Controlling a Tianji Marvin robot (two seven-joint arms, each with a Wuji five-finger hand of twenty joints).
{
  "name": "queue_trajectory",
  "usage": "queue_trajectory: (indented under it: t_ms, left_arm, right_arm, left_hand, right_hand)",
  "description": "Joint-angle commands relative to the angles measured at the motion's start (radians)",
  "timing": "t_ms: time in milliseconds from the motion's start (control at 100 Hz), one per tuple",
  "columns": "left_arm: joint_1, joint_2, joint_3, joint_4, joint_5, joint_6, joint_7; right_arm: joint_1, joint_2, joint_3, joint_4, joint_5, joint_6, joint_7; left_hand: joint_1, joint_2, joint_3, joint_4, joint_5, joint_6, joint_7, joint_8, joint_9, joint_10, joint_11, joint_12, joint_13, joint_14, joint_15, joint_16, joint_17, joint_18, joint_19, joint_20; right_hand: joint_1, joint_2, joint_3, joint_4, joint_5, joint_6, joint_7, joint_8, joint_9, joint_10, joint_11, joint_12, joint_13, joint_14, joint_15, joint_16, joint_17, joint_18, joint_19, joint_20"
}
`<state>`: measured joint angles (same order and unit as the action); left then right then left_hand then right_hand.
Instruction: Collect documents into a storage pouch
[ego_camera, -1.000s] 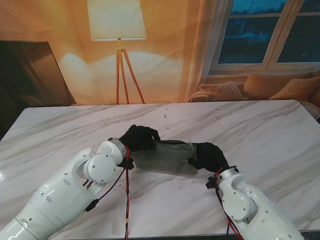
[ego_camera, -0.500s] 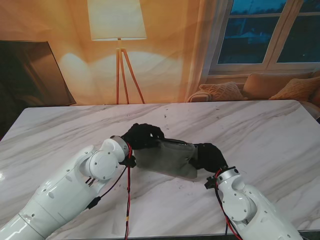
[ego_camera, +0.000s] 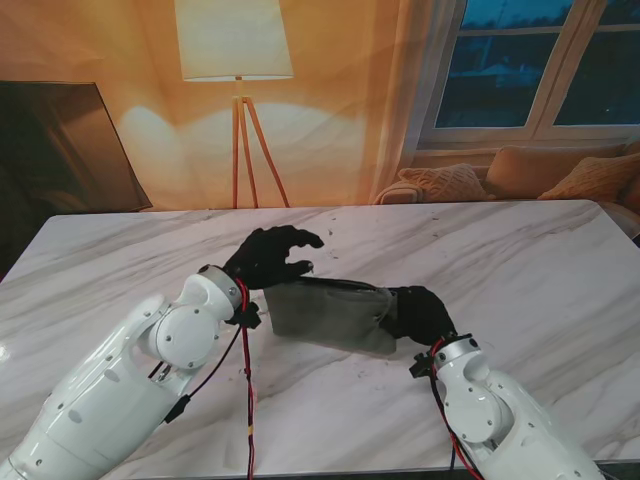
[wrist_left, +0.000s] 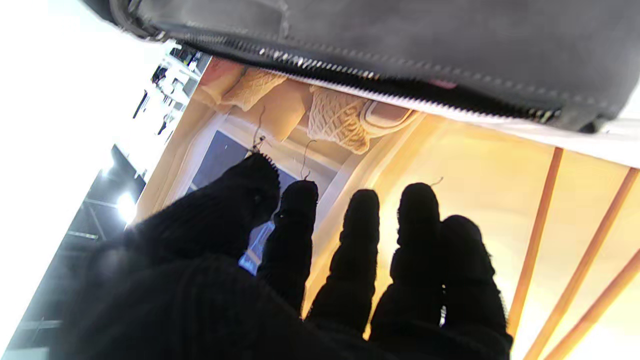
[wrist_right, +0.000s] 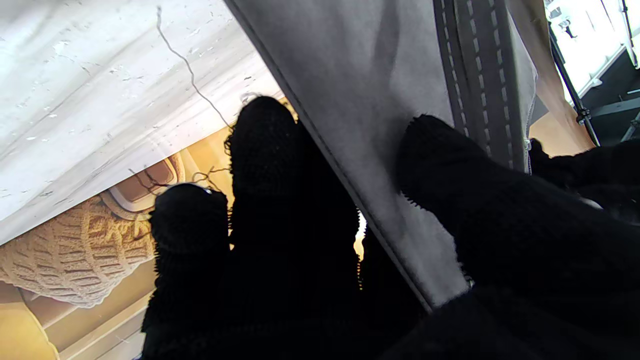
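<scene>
A grey fabric storage pouch (ego_camera: 332, 314) lies near the middle of the marble table (ego_camera: 520, 260), its zipper edge (wrist_left: 380, 80) on the side farther from me. My right hand (ego_camera: 418, 312), in a black glove, is shut on the pouch's right end; in the right wrist view the thumb (wrist_right: 480, 200) lies over the grey cloth (wrist_right: 370, 100) and the other fingers (wrist_right: 270, 165) under it. My left hand (ego_camera: 270, 258) hovers open just past the pouch's left end, fingers (wrist_left: 350, 235) spread and holding nothing. No loose documents show.
A floor lamp (ego_camera: 236, 60) stands behind the table, with a sofa and cushions (ego_camera: 540, 172) under the window at the back right. Red and black cables (ego_camera: 250, 400) hang from my left wrist over the near table.
My left hand has let go of the pouch's left end, lifted and moved away from me, opening its fingers. The pouch has hardly changed. My right hand keeps its hold.
</scene>
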<state>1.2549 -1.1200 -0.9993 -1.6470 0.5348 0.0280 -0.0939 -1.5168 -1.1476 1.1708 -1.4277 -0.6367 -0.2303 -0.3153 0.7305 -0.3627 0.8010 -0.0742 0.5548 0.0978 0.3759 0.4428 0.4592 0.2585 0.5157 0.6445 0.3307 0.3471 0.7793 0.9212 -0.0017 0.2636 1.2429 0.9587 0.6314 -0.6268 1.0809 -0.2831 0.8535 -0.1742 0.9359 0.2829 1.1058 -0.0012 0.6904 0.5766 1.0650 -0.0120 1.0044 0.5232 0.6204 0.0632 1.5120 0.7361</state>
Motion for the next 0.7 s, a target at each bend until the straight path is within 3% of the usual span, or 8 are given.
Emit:
queue_trajectory:
  t_ms: [0, 60, 130, 280, 480, 690]
  left_arm:
    - [0.026, 0.004, -0.011, -0.044, -0.007, -0.004, -0.001]
    - [0.047, 0.007, -0.021, -0.071, -0.020, 0.002, -0.012]
    - [0.066, 0.009, -0.028, -0.094, -0.039, 0.005, -0.025]
    - [0.097, 0.016, -0.032, -0.130, -0.049, 0.002, -0.050]
    - [0.114, 0.018, -0.006, -0.134, -0.067, 0.000, -0.063]
    - [0.093, 0.010, 0.062, -0.075, -0.142, 0.033, -0.072]
  right_arm:
    - [-0.003, -0.004, 0.000, -0.008, -0.001, 0.011, 0.012]
    - [-0.004, -0.004, 0.001, -0.010, -0.001, 0.015, 0.014]
    - [-0.006, -0.004, 0.000, -0.013, 0.001, 0.020, 0.016]
    - [-0.008, -0.004, 0.001, -0.018, 0.006, 0.028, 0.021]
    - [-0.006, -0.005, 0.000, -0.019, 0.010, 0.031, 0.020]
    - [-0.007, -0.006, -0.002, -0.022, 0.018, 0.032, 0.021]
  left_hand:
    - [-0.022, 0.008, 0.021, 0.026, 0.026, 0.014, 0.019, 0.017, 0.103, 0.015, 0.074, 0.076, 0.060, 0.045, 0.091, 0.061, 0.055, -0.036, 0.069, 0.067]
    - [-0.010, 0.001, 0.044, 0.025, 0.043, 0.017, 0.029, 0.017, 0.175, 0.014, 0.134, 0.135, 0.109, 0.061, 0.172, 0.103, 0.093, -0.032, 0.095, 0.125]
    - [0.028, -0.061, 0.064, -0.022, 0.066, 0.023, 0.038, 0.014, 0.262, 0.016, 0.146, 0.310, 0.166, 0.081, 0.248, 0.136, 0.144, -0.018, 0.122, 0.203]
    - [0.046, -0.106, 0.088, -0.044, 0.111, 0.032, 0.073, 0.040, 0.384, 0.013, 0.195, 0.364, 0.279, 0.106, 0.364, 0.162, 0.262, 0.005, 0.201, 0.271]
    - [0.022, -0.109, 0.098, -0.043, 0.170, 0.042, 0.127, 0.053, 0.464, 0.012, 0.275, 0.335, 0.388, 0.124, 0.461, 0.154, 0.402, 0.022, 0.287, 0.285]
    - [-0.002, -0.086, 0.079, -0.038, 0.170, 0.067, 0.091, 0.023, 0.464, 0.021, 0.306, 0.305, 0.399, 0.138, 0.478, 0.145, 0.418, 0.033, 0.301, 0.274]
  right_hand:
    - [0.044, 0.022, 0.042, 0.000, 0.067, -0.057, 0.080, 0.014, 0.040, 0.034, 0.015, 0.003, 0.038, -0.017, 0.022, -0.009, 0.003, -0.008, 0.040, -0.014]
    - [0.044, 0.024, 0.041, 0.000, 0.066, -0.055, 0.079, 0.014, 0.039, 0.036, 0.017, 0.004, 0.038, -0.016, 0.024, -0.009, 0.001, -0.008, 0.041, -0.016]
    - [0.043, 0.025, 0.039, 0.000, 0.064, -0.050, 0.077, 0.013, 0.038, 0.035, 0.018, 0.004, 0.037, -0.015, 0.026, -0.010, 0.001, -0.007, 0.044, -0.017]
    - [0.040, 0.025, 0.040, 0.001, 0.062, -0.029, 0.074, 0.010, 0.040, 0.042, 0.024, 0.004, 0.042, -0.011, 0.034, -0.011, 0.003, -0.006, 0.051, -0.019]
    - [0.036, 0.028, 0.041, -0.001, 0.059, -0.018, 0.072, 0.009, 0.039, 0.043, 0.029, 0.003, 0.041, -0.011, 0.040, -0.011, 0.001, -0.008, 0.056, -0.022]
    - [0.028, 0.032, 0.043, -0.003, 0.056, -0.005, 0.071, 0.008, 0.036, 0.046, 0.035, 0.003, 0.039, -0.011, 0.047, -0.012, -0.002, -0.011, 0.061, -0.024]
